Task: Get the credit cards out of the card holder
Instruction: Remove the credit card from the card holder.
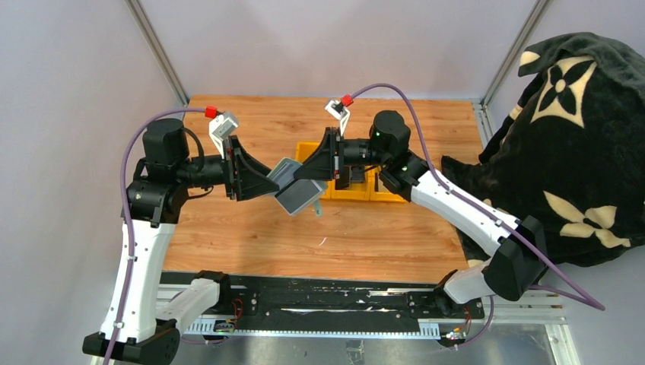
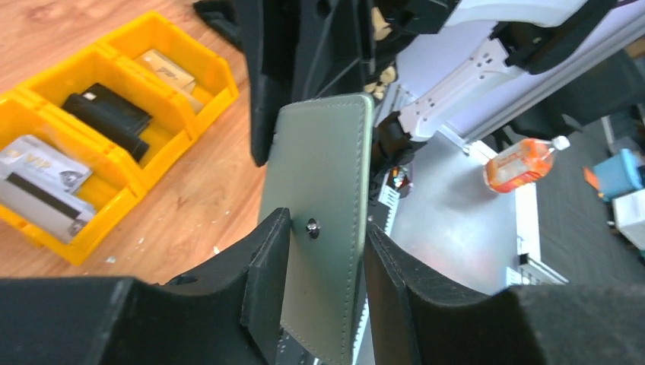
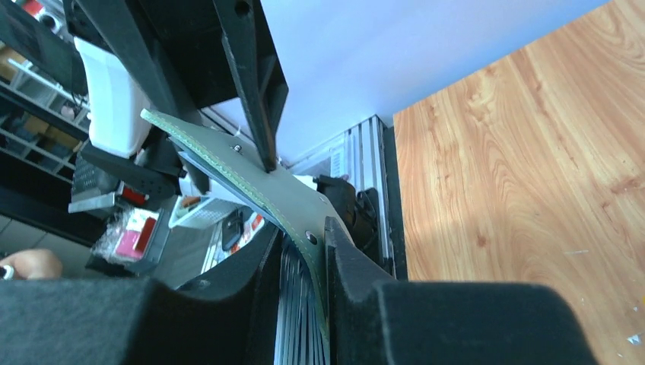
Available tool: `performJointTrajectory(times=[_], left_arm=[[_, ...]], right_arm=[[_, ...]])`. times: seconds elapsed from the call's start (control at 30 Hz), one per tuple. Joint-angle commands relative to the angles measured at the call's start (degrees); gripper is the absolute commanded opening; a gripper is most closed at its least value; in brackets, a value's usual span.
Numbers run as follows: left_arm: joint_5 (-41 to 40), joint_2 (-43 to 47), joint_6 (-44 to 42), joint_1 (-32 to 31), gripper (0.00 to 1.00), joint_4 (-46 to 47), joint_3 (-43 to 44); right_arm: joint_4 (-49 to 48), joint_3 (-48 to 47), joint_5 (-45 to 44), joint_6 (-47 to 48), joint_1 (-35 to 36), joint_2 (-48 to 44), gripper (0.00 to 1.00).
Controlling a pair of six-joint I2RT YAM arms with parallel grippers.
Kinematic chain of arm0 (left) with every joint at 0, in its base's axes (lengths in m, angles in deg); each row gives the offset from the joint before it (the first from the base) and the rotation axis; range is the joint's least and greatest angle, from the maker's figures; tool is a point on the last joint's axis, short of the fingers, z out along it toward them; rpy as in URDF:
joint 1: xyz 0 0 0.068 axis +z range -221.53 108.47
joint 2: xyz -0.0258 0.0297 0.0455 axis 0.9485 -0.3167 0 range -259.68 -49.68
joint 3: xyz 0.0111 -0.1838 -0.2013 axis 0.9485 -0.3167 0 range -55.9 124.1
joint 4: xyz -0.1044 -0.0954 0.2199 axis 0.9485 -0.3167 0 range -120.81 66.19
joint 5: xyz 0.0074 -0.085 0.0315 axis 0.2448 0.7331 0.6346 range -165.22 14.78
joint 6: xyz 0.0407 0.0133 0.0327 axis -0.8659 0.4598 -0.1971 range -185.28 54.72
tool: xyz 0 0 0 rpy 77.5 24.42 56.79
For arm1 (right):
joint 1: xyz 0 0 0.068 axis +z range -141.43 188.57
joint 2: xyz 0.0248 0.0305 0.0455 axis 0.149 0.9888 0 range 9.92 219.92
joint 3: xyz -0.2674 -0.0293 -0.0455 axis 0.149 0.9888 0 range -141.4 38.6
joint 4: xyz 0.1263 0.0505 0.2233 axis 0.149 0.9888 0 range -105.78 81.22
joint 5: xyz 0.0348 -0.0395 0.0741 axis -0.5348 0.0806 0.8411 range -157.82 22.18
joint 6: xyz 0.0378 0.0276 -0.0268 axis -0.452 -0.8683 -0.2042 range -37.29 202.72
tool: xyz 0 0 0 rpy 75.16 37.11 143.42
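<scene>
The left claw (image 1: 275, 182) straddles the card holder (image 1: 300, 198) — gripping or slack, it cannot be told — aloft just before the yellow bin (image 1: 357, 194). The right claw (image 1: 303, 173) pinches its flap; if that pinch slips, it may fall to the desk (image 1: 251, 243).

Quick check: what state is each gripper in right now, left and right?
Left gripper: jaws apart, astride the holder; whether gripping or slack cannot be told.
Right gripper: shut on the holder.
</scene>
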Motion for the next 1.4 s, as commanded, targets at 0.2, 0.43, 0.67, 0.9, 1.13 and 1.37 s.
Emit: performJointTrajectory(times=[0.2,0.43,0.67,0.9,1.13,1.37], left_arm=[[-14.0,1.9,-11.6,-0.4,0.18,-6.9,0.4],[-10.0,2.1,-16.0,-0.4,0.0,-10.3,1.7],[-4.5,-0.3,-22.0,-0.9,0.0,-19.3,2.2],[-3.3,-1.0,-21.8,-2.6,0.0,-19.7,1.9],[-2.6,-0.8,-21.7,-3.3,0.0,-19.7,2.2],[-2.0,-1.8,-20.3,-3.4,0.73,-20.0,2.3]], right_arm=[[-9.8,2.7,-9.8,-6.9,4.0,-3.8,0.0],[-1.9,-0.5,-2.5,1.2,4.1,-2.0,0.36],[24.2,-15.9,10.5,22.0,4.7,5.2,0.55],[41.7,-25.3,10.2,36.9,7.8,9.1,0.54],[45.2,-28.9,9.6,39.3,8.5,10.5,0.14],[33.4,-26.3,-2.4,29.3,8.3,7.2,0.0]])
